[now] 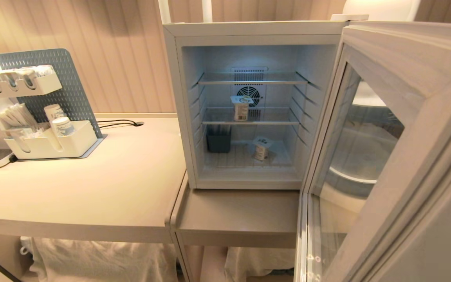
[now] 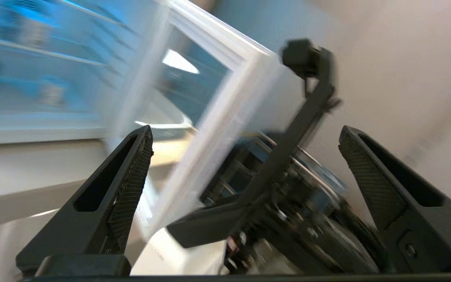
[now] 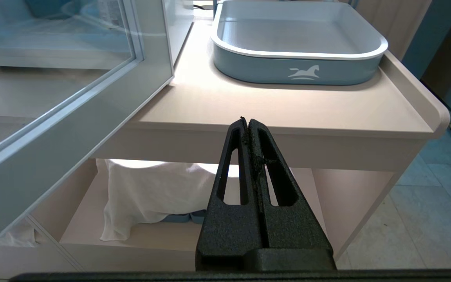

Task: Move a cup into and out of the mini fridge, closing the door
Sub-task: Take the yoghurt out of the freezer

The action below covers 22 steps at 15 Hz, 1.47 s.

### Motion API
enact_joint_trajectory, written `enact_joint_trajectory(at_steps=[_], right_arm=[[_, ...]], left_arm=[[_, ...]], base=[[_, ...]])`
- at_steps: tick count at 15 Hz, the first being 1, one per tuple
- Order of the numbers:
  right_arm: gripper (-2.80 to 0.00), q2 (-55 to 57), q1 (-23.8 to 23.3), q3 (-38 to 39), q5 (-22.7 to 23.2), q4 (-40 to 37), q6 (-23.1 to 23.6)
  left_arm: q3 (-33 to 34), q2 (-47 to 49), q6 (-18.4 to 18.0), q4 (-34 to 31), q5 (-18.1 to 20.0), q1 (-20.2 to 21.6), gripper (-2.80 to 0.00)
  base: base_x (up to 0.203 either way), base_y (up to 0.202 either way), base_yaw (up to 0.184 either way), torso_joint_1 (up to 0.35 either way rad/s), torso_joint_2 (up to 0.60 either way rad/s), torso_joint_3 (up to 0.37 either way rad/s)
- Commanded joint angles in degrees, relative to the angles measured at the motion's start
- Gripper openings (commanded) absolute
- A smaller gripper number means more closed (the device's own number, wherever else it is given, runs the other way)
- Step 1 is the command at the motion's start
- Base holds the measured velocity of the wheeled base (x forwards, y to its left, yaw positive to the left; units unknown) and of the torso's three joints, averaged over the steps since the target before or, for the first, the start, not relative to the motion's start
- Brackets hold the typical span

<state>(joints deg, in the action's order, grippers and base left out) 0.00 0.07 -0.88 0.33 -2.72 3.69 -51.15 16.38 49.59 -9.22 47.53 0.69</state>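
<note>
The white boxy mini fridge [image 1: 249, 105] stands lit on the beige tabletop [image 1: 92, 188], its pale grey-blue framed glass door [image 1: 386, 156] swung wide toward three o'clock. A small white cup [image 1: 241, 108] sits upright on the middle wire shelf [image 1: 249, 122]; another white cup [image 1: 261, 148] stands tilted on the fridge floor, at five o'clock from it. The left end effector [image 2: 245, 141] hangs with its fingers spread apart, gripping nothing, the door's frame ahead of it. The right end effector [image 3: 248, 121] is pressed together, empty, near a blue-grey tray [image 3: 300, 70].
</note>
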Motion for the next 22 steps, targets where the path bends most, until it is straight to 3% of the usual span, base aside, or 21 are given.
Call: enact_joint_trajectory(at_steps=[1,4,6,8,14,16,17,19,21,22], right_arm=[[-2.8,0.0,0.01,0.0,0.02,-0.01,0.0],[-2.8,0.0,0.01,0.0,0.02,-0.01,0.09],[-2.8,0.0,0.01,0.0,0.02,0.08,0.0],[-2.8,0.0,0.01,0.0,0.02,-0.01,0.0],[-2.8,0.0,0.01,0.0,-0.07,-0.01,0.0],[-2.8,0.0,0.01,0.0,-0.07,-0.01,0.0],[-2.8,0.0,0.1,0.0,-0.07,-0.01,0.0],[-2.8,0.0,0.01,0.0,-0.11,-0.01,0.0],[-2.8,0.0,0.01,-0.07,0.11,-0.14,0.0],[-2.8,0.0,0.01,-0.09,0.02,-0.09,0.0]], left_arm=[[-3.13,-3.13,-0.27,-6.1,-4.61,0.88,0.0],[-6.46,-2.38,-1.96,-9.66,-7.45,1.21,0.0],[-14.86,-0.71,-2.91,-16.82,-8.15,5.42,0.0],[-18.35,-0.31,-3.34,-24.49,-9.0,7.99,0.0],[-24.83,-0.38,-3.99,-32.26,-11.71,10.41,0.0],[-25.44,-0.22,-7.99,-31.6,-12.86,6.71,0.0],[-25.18,-0.28,-12.33,-32.92,-13.74,5.26,0.0],[-24.63,-0.55,-14.3,-38.94,-17.63,3.88,0.0],[-23.84,-2.15,-17.64,-39.94,-21.94,-1.81,0.0],[-22.26,-3.76,-20.62,-41.54,-23.99,-3.06,-2.8]], base=[[0.0,0.0,0.0,0.0,0.0,0.0],[0.0,0.0,0.0,0.0,0.0,0.0],[0.0,0.0,0.0,0.0,0.0,0.0],[0.0,0.0,0.0,0.0,0.0,0.0],[0.0,0.0,0.0,0.0,0.0,0.0],[0.0,0.0,0.0,0.0,0.0,0.0],[0.0,0.0,0.0,0.0,0.0,0.0],[0.0,0.0,0.0,0.0,0.0,0.0],[0.0,0.0,0.0,0.0,0.0,0.0],[0.0,0.0,0.0,0.0,0.0,0.0]])
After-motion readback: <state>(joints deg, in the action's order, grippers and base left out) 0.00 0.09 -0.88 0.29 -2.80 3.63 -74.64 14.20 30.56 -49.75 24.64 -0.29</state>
